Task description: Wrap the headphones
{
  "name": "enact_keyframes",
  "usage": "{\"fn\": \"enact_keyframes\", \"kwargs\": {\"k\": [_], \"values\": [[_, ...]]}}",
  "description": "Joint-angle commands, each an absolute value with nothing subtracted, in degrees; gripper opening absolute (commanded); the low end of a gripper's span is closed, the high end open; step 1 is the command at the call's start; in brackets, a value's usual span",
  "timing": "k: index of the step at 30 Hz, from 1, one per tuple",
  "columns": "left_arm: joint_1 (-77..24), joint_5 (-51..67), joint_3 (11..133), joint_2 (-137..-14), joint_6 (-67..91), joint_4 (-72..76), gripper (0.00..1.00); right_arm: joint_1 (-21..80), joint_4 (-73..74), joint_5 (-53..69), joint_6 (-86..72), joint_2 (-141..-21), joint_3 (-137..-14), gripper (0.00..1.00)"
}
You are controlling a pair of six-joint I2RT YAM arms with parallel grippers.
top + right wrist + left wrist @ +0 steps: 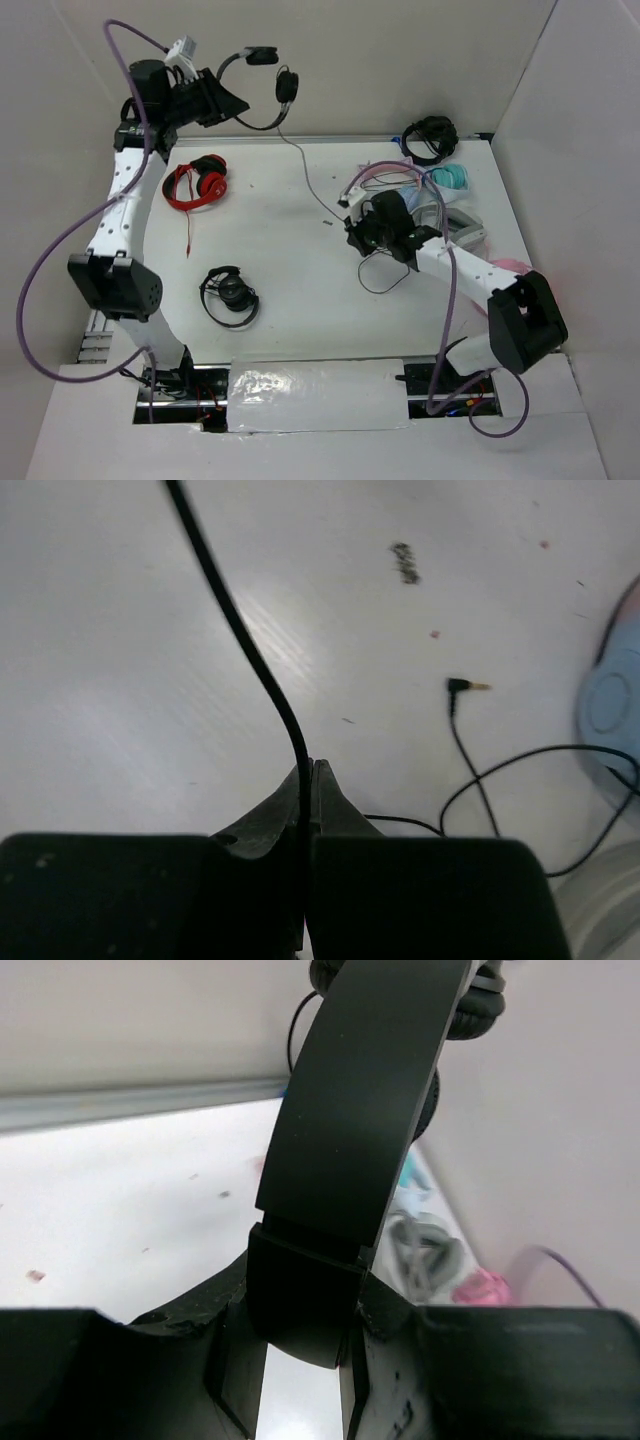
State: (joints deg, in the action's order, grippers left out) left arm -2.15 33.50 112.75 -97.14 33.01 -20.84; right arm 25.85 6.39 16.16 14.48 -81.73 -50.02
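Note:
The headphones hang in the air at the back left, and my left gripper is shut on their thin black headband. The headband stands between the jaws of that gripper, with the round ear pads at its far end. Their long thin cable runs down and to the right across the table. My right gripper is low over the table, shut on that cable at its fingertips. The rest of the cable loops on the table, ending in a jack plug.
A red pair lies at the left and a compact black pair in front of it. At the right edge lie another black pair, a teal one, a white-grey one and something pink. Walls enclose the table.

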Motion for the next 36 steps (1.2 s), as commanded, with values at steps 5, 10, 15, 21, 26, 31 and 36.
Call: {"fn": "enact_keyframes", "kwargs": {"k": [5,10,15,21,26,31,36], "values": [[-2.3,30.1,101.7,-101.1,30.9,-11.9,0.00,40.2,14.8,-8.4,9.8,-75.7,-55.4,0.00],[-6.1,27.6,95.1,-100.5,21.6,-10.3,0.00,43.3,16.0,-13.5,15.8,-67.8,-62.6,0.00],[-10.5,34.7,90.1,-99.4,15.7,-10.1,0.00,45.0,17.3,-13.9,23.5,-62.9,-67.9,0.00],[-17.7,43.6,77.3,-91.2,7.3,-5.8,0.00,42.7,18.0,-13.4,30.9,-63.1,-71.9,0.00],[-22.0,46.3,67.9,-84.0,1.2,-4.8,0.00,39.2,17.7,-14.3,32.3,-66.1,-76.0,0.00],[-24.8,53.8,58.5,-75.4,-7.1,-4.1,0.00,32.8,15.4,-12.1,32.5,-68.8,-77.9,0.00],[-27.5,61.2,53.8,-68.9,-12.6,-5.6,0.00,27.9,14.5,-4.2,32.3,-71.3,-79.7,0.00]]}}
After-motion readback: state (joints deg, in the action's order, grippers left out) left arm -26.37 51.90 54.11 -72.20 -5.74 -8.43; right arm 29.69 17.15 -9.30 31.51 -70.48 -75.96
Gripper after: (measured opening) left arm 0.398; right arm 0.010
